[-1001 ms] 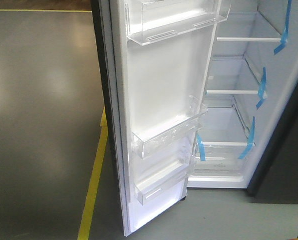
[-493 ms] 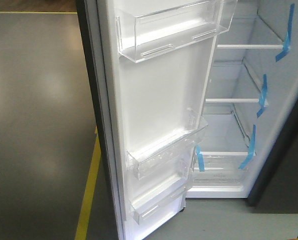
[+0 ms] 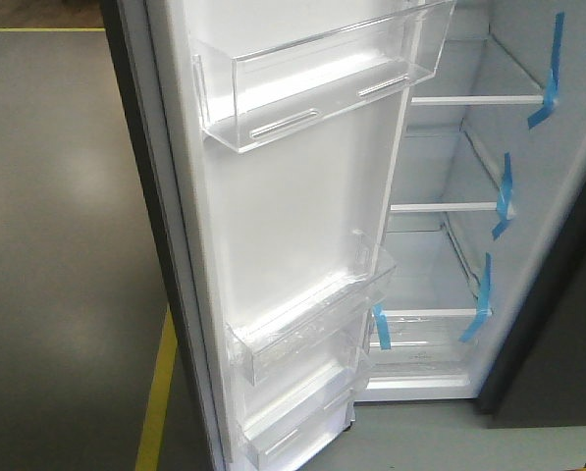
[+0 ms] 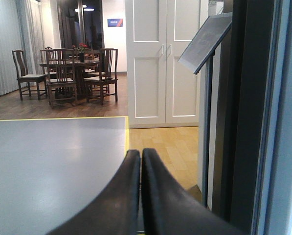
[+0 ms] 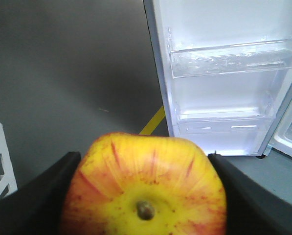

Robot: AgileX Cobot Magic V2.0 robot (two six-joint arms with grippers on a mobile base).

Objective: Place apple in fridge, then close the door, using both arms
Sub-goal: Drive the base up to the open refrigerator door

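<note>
From where I stand, the whole front view is sliding. Over the last second the open door [image 3: 302, 226] has drifted leftward in the picture and looms larger, and its top bin [image 3: 312, 83] has dropped further into sight. The door's angle to the fridge [image 3: 440, 157] looks the same, so I take it that the robot is closing in and turning toward the opening, not that the door is swinging. The yellow line [image 3: 155, 392] on the floor is also slipping off to the left. The apple [image 5: 146, 176] is not in yet. It sits pinched between the two black fingers of the right gripper [image 5: 143, 196], stem end facing the wrist camera, and the lit door lining is some way ahead of it. The left gripper [image 4: 141, 161] has its fingers pressed together on nothing and hangs just beside the door's dark outer edge. The shelves [image 3: 440, 207], marked with blue tape [image 3: 506, 191], look bare. This reads as the approach stage: the right arm has yet to reach past the door to a shelf, and the left looks well placed to push the door shut afterwards.
</note>
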